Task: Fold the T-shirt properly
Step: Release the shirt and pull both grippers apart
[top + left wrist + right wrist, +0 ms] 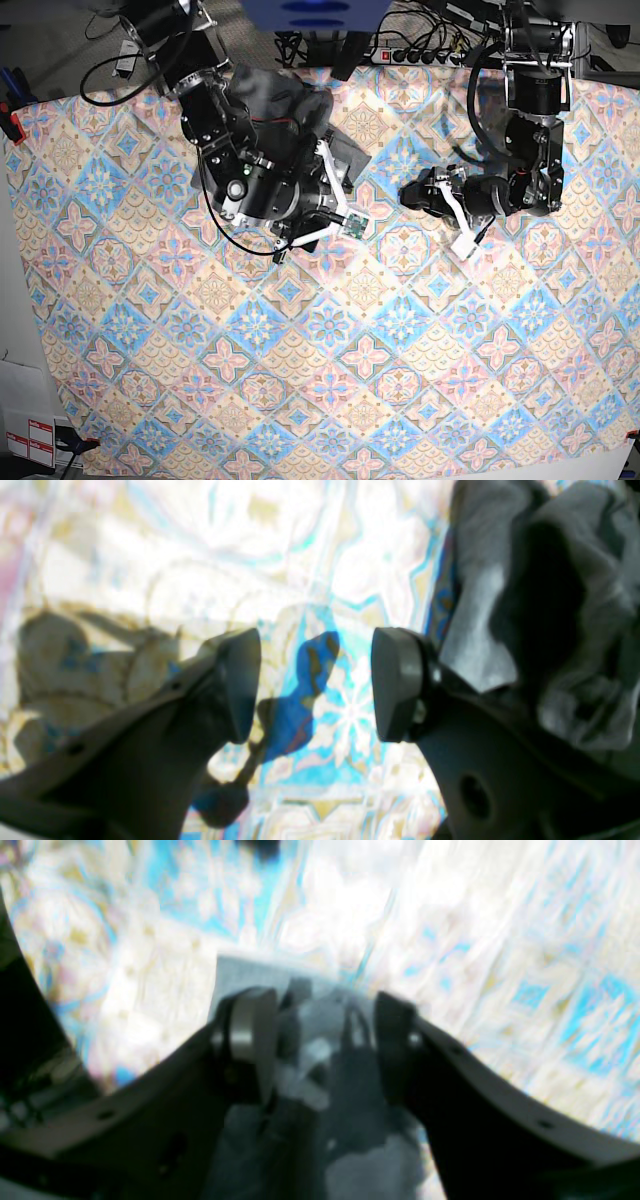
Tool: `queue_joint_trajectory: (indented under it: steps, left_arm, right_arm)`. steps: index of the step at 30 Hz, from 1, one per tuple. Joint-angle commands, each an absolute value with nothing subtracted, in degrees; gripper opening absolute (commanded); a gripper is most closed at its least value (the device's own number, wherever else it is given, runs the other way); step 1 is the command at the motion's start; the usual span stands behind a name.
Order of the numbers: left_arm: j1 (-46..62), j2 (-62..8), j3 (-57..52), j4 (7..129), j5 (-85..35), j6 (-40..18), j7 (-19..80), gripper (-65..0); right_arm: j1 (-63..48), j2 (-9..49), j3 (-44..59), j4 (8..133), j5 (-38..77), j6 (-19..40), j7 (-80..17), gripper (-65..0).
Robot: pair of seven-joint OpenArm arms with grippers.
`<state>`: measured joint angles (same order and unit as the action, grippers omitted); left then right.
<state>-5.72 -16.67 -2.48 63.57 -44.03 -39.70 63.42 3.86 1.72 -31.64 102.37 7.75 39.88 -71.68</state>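
Right arm hides much of the bunched T-shirt.

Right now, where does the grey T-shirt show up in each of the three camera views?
Left wrist: the T-shirt is bunched along the right edge, beside the open left gripper.
Right wrist: blurred grey cloth lies in the centre between the fingers of the right gripper.
Base: crumpled at top centre, partly hidden behind the arm on that view's left.
Shared landmark: the patterned tablecloth under everything.
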Motion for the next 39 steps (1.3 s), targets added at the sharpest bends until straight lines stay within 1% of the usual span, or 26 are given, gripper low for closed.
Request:
queue_joint_trajectory:
  steps: [1,4,7,9,12,15,19,20,22,26,28,30,31,34,39]
  left_arm:
    - [-6.9,-17.1,-2.6,64.5,-44.8,-40.0,62.8,-29.9]
    - [-6.5,-17.1,-2.6,64.5,-44.8,-40.0,62.9,-29.9]
    - [-6.2,-17.0,-2.5,64.5,-44.8,-40.0,63.2,-29.9]
    - [-6.1,-17.0,-1.4,64.6,-45.0,-40.0,63.3,-30.0]
    - [-6.1,-17.4,2.9,65.7,-45.1,-40.0,63.3,-30.0]
    - [-4.1,-17.5,6.9,72.0,-44.7,-40.0,63.3,-30.0]
    - [-1.4,-19.3,11.4,82.1,-44.8,-40.0,63.3,-30.1]
    - [-1.3,-19.4,11.8,83.5,-44.8,-40.0,63.3,-30.7]
    - [-0.4,-19.4,11.8,84.6,-44.7,-40.0,63.5,-35.0]
    - [0.0,-19.4,11.7,84.7,-44.2,-40.0,64.0,-48.8]
    - [0.2,-19.4,11.8,85.6,-41.6,-40.0,64.0,-56.1]
    - [1.7,-19.4,12.4,88.6,-37.5,-40.0,64.0,-60.5]
    - [2.5,-19.3,13.7,90.5,-35.1,-40.0,64.0,-61.3]
    - [3.7,-19.3,19.3,96.7,-29.5,-40.0,64.1,-61.5]
    - [3.6,-19.0,24.0,98.6,-26.2,-40.0,68.3,-61.8]
  right_arm:
    - [5.5,1.5,-31.5,103.3,8.0,40.0,-70.9,-30.9]
    - [6.1,1.2,-30.9,103.7,8.0,40.0,-70.4,-27.2]
    - [6.8,-0.4,-28.6,104.0,8.0,40.0,-70.5,-26.4]
    - [6.8,-0.6,-24.3,104.0,7.9,40.0,-70.9,-26.4]
    - [6.3,-0.2,-13.5,104.0,7.9,40.0,-71.3,-26.4]
    - [6.2,2.5,-5.5,104.0,8.0,40.0,-74.4,-26.5]
    - [4.4,4.4,0.2,104.0,8.0,40.0,-75.8,-26.8]
    - [3.9,4.4,1.4,104.0,8.0,40.0,-75.7,-28.1]
    - [3.1,4.4,3.3,104.8,7.9,40.0,-76.0,-32.9]
    - [1.8,4.4,6.5,105.3,7.7,39.7,-76.0,-47.5]
    - [1.8,4.4,6.9,105.3,6.2,35.7,-76.1,-56.1]
    - [1.6,4.4,6.7,105.2,3.5,33.2,-76.3,-62.8]
    - [1.2,4.4,6.6,105.1,1.8,32.6,-76.8,-64.9]
    - [0.6,4.4,6.6,105.1,-2.4,32.2,-77.8,-64.8]
    - [-0.5,4.4,7.0,104.8,-7.4,32.2,-77.8,-64.9]
